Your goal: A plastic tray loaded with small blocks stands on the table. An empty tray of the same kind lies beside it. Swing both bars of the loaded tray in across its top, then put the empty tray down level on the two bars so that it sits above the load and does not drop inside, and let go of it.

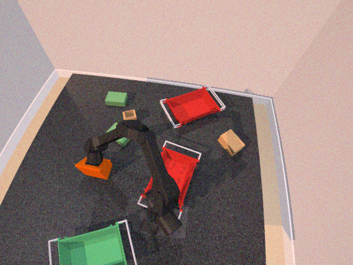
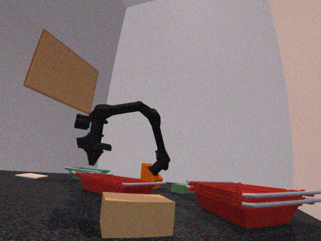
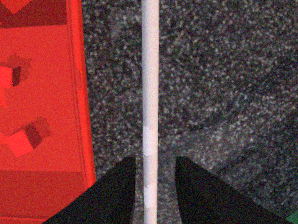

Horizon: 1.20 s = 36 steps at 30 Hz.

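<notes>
The loaded red tray (image 1: 187, 186) (image 2: 102, 184) (image 3: 79, 85) stands mid-table, partly behind the arm in the top view. Small red blocks (image 3: 21, 142) lie in it. Its far wire bar (image 1: 183, 147) (image 2: 141, 183) and its near wire bar (image 1: 143, 206) (image 3: 150, 75) are both out over its ends. My gripper (image 2: 92, 164) (image 3: 154, 165) points down above the near bar. Its fingertips are a small gap apart with nothing held; the bar runs below that gap. The other red tray (image 1: 195, 107) (image 2: 235, 213) looks empty, with doubled rims and bars, like two nested trays.
A green tray (image 1: 103, 249) with its bars out stands near the front. A tan block (image 1: 232, 141) (image 2: 138, 218) is on the right. Green blocks (image 1: 116, 98) and a small open tan box (image 1: 129, 114) lie behind the orange arm base (image 1: 97, 173).
</notes>
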Each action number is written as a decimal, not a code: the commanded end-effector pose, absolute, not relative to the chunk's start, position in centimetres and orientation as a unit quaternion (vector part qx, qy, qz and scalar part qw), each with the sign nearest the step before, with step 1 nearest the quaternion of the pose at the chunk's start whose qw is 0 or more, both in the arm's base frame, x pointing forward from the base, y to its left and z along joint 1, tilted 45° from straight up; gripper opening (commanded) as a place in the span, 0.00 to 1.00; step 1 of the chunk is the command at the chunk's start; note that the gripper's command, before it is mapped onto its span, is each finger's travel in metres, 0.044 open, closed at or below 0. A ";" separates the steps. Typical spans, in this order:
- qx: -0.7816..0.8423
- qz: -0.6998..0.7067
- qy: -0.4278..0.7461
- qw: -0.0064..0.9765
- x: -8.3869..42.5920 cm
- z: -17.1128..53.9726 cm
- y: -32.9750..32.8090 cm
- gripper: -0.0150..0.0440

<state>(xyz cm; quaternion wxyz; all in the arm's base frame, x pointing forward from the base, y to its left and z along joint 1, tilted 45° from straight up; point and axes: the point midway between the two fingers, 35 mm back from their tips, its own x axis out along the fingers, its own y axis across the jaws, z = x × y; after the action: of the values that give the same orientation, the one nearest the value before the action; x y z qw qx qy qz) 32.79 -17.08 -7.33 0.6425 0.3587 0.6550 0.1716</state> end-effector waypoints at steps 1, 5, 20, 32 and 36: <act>0.358 0.177 0.652 0.645 33.0 -7.9 -16.4 0.39; 0.358 0.177 0.652 0.645 33.2 -9.2 -15.2 0.39; 0.359 0.178 0.652 0.644 33.5 -10.1 -13.4 0.39; 0.359 0.178 0.652 0.644 34.0 -6.3 -12.8 0.39; 0.359 0.178 0.652 0.644 34.3 -5.5 -11.7 0.39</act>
<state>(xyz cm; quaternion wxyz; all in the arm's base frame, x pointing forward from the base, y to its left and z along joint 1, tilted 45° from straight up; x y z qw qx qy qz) 34.00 -13.32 -6.03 0.6492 0.3590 0.6483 0.1714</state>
